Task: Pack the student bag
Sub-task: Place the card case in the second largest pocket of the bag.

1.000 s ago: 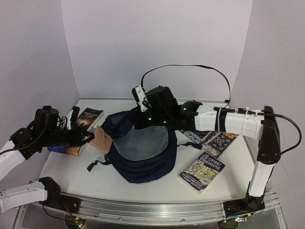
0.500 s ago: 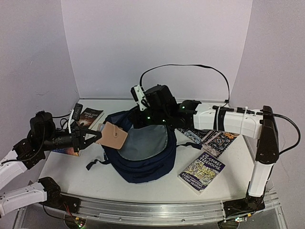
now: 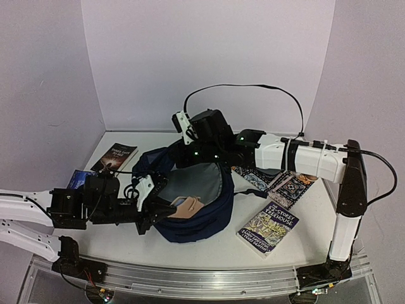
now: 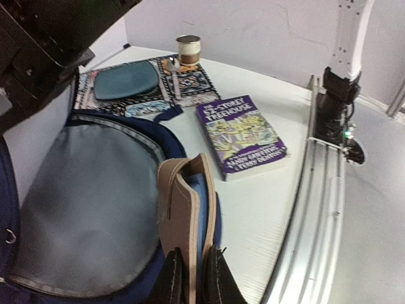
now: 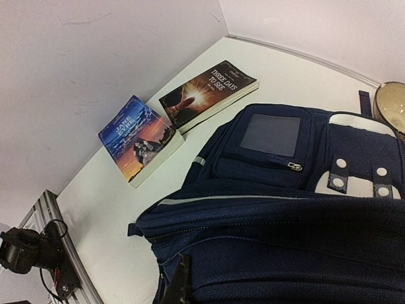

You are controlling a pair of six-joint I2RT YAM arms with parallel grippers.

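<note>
The student bag [image 3: 201, 223] lies in the middle of the table, navy blue, its mouth held wide so the grey lining [image 4: 82, 196] shows. My left gripper [image 3: 167, 209] is shut on a flat tan leather case [image 4: 186, 196] with a blue inside, which stands on edge over the bag's near rim. Black fingers [image 4: 218, 282] clamp the case's lower end. My right gripper [image 3: 190, 154] is at the bag's far rim, shut on the navy fabric [image 5: 285, 253]; only one finger [image 5: 180, 285] shows, with cloth draped over the rest.
A purple book [image 3: 269, 227] lies right of the bag. Behind it, a patterned placemat [image 4: 190, 85] carries a blue plate [image 4: 126, 79], a spoon and a cup [image 4: 188, 49]. Two books [image 5: 142, 139] [image 5: 205, 92] lie at the far left. A bowl [image 5: 392, 104] sits behind the bag.
My left arm has dropped and swung toward the near side, carrying the tan case from the bag's left rim to its near rim. The right arm has barely moved.
</note>
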